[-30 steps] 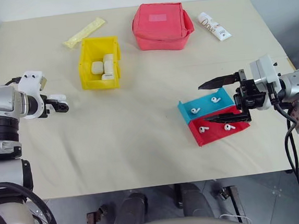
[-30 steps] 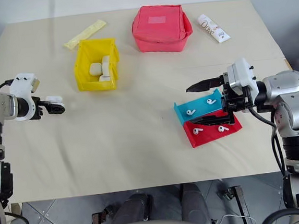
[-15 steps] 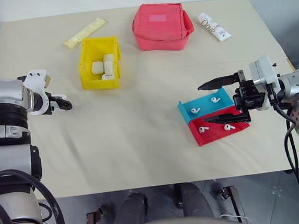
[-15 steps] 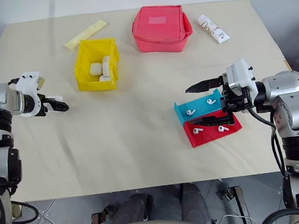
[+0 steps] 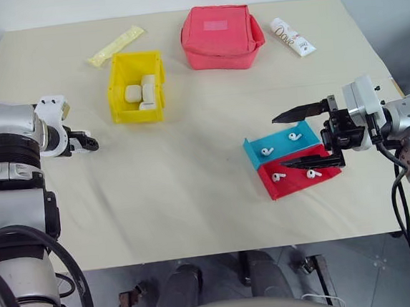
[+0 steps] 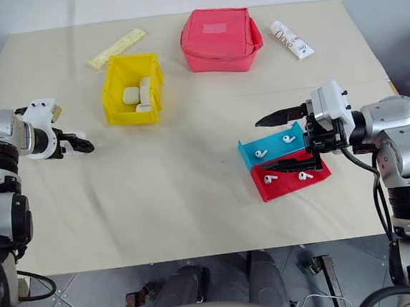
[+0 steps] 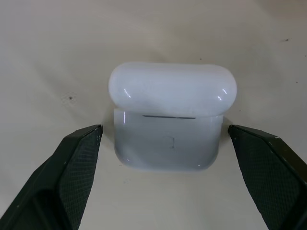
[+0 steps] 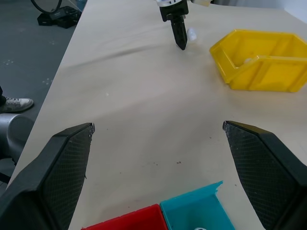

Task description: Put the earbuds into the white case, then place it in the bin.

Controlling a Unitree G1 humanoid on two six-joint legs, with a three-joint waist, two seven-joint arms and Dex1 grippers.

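Note:
The white case (image 7: 170, 115) stands on the table with its lid at the top, between the fingers of my left gripper (image 5: 89, 144). The fingers stand open, with a gap on each side of the case. The yellow bin (image 5: 120, 82) sits just beyond that gripper, toward the table's middle. It holds white cases (image 5: 142, 92). Several earbuds (image 5: 267, 151) lie in a shallow blue-and-red tray (image 5: 294, 185) on the right. My right gripper (image 5: 279, 143) hangs open over that tray, holding nothing.
A red fabric pouch (image 5: 222, 35) stands at the back middle. A white tube (image 5: 294, 36) lies to its right. A pale yellow sachet (image 5: 116, 45) lies behind the bin. The table's front edge runs close below the tray.
My left forearm has swung in and the gripper still points down at the same spot. Its fingers are as far apart as before. The right arm has not moved.

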